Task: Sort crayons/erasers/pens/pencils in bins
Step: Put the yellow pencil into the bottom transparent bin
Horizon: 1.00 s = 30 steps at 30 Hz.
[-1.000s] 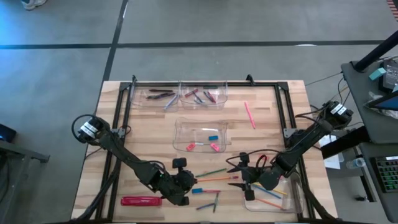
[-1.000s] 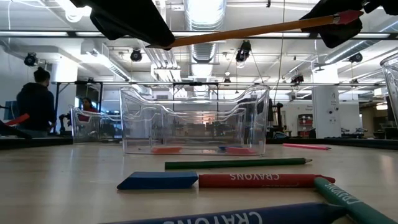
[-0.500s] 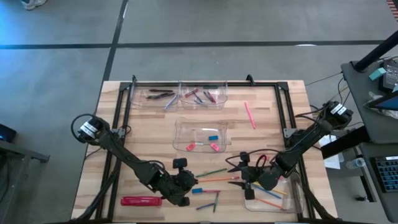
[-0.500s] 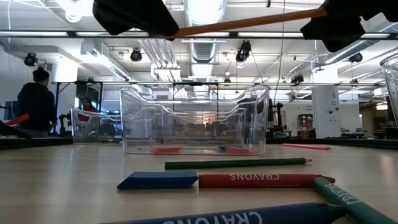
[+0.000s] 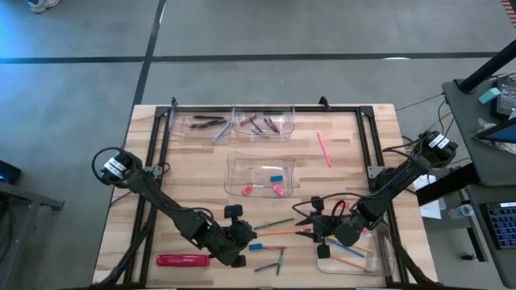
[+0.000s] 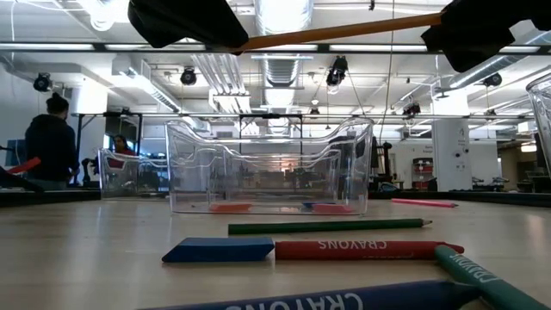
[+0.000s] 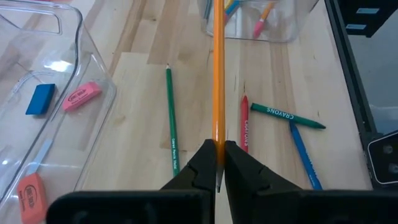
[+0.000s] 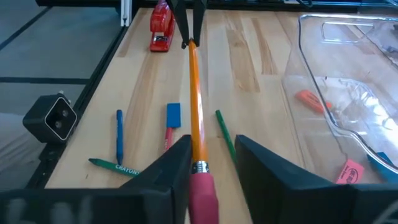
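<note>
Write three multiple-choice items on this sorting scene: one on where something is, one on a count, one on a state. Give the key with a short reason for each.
1. Where is the orange pencil?
A. Lying in the middle bin
B. In the air between the two grippers
C. Flat on the table beside the red pack

2. How many erasers lie in the middle bin?
A. One
B. Three
C. Six

3. How is the left gripper?
A. Shut on the orange pencil
B. Wide open above the table
C. Shut on a blue crayon

Key:
1 B: the low view shows the pencil high above the table, running from the left gripper to the right gripper.
2 B: the high view shows one blue and two pink erasers in it.
3 A: the left wrist view shows its fingers pinched on the pencil's tip end.
</note>
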### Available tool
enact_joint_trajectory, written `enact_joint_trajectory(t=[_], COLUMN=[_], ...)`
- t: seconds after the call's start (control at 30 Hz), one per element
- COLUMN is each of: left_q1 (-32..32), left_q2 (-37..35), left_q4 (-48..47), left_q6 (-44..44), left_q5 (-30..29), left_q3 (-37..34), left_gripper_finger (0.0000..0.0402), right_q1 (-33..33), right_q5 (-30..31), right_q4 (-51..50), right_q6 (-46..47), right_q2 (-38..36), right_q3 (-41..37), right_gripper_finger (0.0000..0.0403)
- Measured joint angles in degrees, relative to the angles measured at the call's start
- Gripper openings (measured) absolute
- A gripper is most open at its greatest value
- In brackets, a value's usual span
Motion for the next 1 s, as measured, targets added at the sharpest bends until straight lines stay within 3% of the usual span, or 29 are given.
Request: enact_joint_trajectory(t=[0.37, 0.7, 1.0], left_q1=[0.0, 0.0, 0.1], left_q2=[0.0, 0.0, -0.7], left_q4=[0.0, 0.0, 0.4], left_q6=[-0.1, -0.1, 3.1], left_q5=[-0.1, -0.1, -0.1], left_q3=[0.0, 0.0, -0.1], left_gripper_finger=[0.0003, 0.0010, 0.0101], right_q1=[0.0, 0.0, 0.3], right_q5=[-0.4, -0.3, -0.3], right_q4=[-0.4, -0.7, -3.8], right_q6=[-0.5, -0.5, 1.5], right_q2=[0.0, -0.2, -4.3], right_q3=[0.0, 0.0, 0.0], right_gripper_finger=[0.0021, 0.0025, 0.0026])
